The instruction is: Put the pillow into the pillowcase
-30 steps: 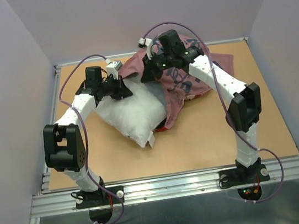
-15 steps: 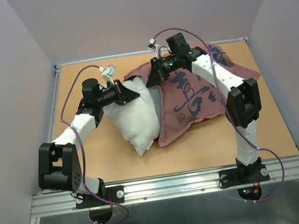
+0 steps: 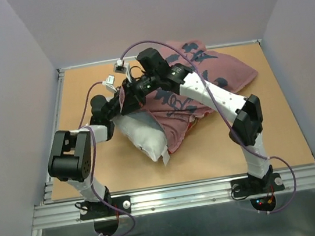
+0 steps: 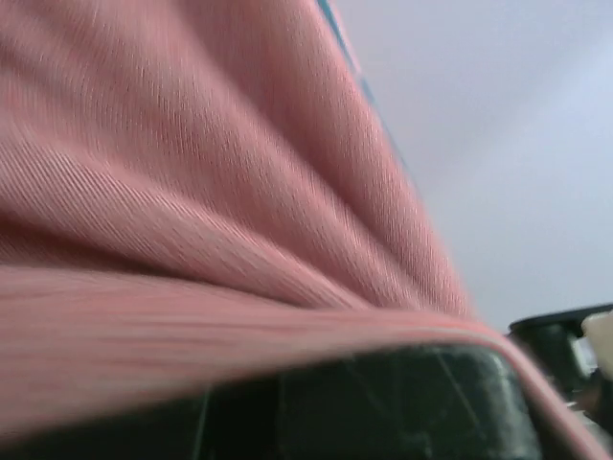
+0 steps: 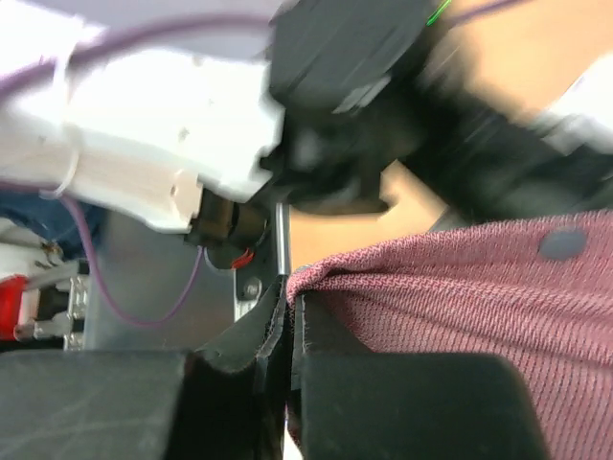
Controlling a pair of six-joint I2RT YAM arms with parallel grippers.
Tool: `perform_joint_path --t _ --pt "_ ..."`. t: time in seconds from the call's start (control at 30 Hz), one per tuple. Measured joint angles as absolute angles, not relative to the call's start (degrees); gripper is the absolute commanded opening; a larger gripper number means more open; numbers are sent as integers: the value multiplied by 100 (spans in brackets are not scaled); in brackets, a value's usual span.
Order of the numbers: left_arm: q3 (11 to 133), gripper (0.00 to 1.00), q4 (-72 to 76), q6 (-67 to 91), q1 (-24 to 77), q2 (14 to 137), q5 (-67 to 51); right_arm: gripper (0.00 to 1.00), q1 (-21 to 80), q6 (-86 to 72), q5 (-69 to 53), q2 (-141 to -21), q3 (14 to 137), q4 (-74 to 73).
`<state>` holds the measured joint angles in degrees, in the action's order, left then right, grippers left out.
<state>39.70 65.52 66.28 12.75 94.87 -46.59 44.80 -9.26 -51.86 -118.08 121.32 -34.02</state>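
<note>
The white pillow (image 3: 143, 136) lies left of centre on the table; its near end sticks out bare. The pinkish-red pillowcase (image 3: 199, 82), with dark blue characters, is spread behind and to the right of it and covers its far end. My right gripper (image 3: 132, 92) is shut on the pillowcase's hem (image 5: 316, 273), stretching it left over the pillow. My left gripper (image 3: 120, 101) sits at the same edge under the cloth. In the left wrist view pink cloth (image 4: 192, 192) fills the frame and lies over the black fingers (image 4: 383, 402), which look closed on it.
The brown table (image 3: 254, 139) has a raised metal rail (image 3: 180, 194) along its near edge. Grey walls close it in at the left, back and right. The two arms cross close together above the pillow's far end.
My right gripper has swung left with the pillowcase hem, drawing the cloth further over the pillow. My left arm has risen a little and turned, and its gripper is now under the cloth.
</note>
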Motion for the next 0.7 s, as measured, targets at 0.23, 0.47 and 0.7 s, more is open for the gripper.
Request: perform_joint_path --t 0.23,0.47,0.7 --pt "4132 0 7111 7037 851 9697 -4764 12 4390 -624 -3975 -10162 9668 -2670" --pt "3844 50 6737 6445 696 9673 -4692 88 3511 -803 -3682 -10263 9233 -2534" --pt "4917 95 2397 2327 683 8031 -5028 82 2755 -888 -3114 -8503 7964 -2488"
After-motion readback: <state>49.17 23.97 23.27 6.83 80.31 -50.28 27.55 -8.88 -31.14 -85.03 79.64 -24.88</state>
